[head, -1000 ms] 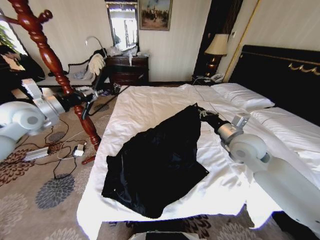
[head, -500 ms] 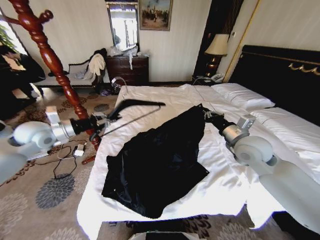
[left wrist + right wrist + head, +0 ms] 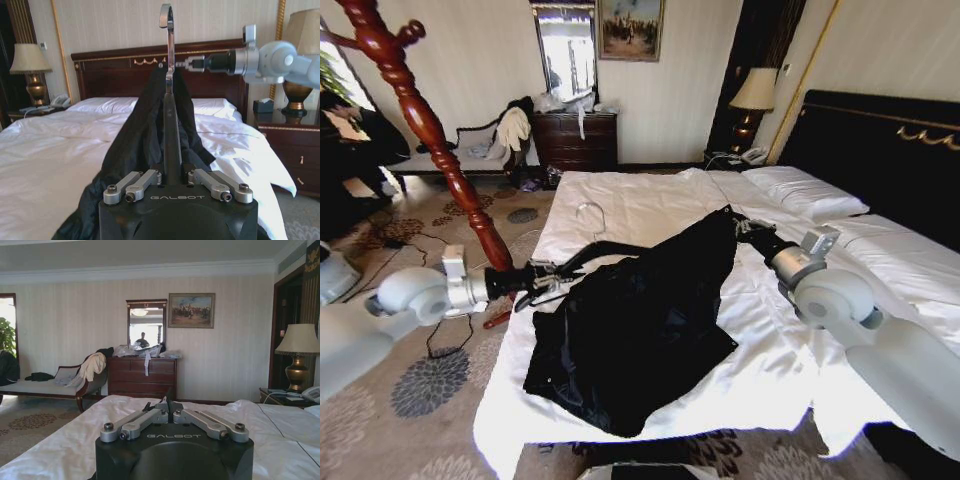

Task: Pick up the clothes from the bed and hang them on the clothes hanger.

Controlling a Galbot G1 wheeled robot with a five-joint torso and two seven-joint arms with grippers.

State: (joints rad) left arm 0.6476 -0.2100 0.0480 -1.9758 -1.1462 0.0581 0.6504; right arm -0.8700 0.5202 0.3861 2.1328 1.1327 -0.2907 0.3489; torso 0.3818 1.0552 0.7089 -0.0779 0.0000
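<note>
The far arm of the slim black hanger with the silver hook (image 3: pixel 582 262) goes under the large black shiny garment (image 3: pixel 640 330) and is hidden there. In the left wrist view the left gripper (image 3: pixel 171 176) covers the hanger's lower part. The fingertips of the right gripper (image 3: pixel 738 226) stand out against the dark cloth. The wide white bed (image 3: pixel 650 200) is cut by the picture's right edge.

The left gripper (image 3: pixel 542 276) now sits lower at the left edge of the bed (image 3: pixel 640 200), the clothes hanger (image 3: pixel 605 252) it carries brought down from mid-air against the clothes (image 3: pixel 640 320). The right gripper (image 3: pixel 741 226) lifts the garment's top corner slightly higher.
</note>
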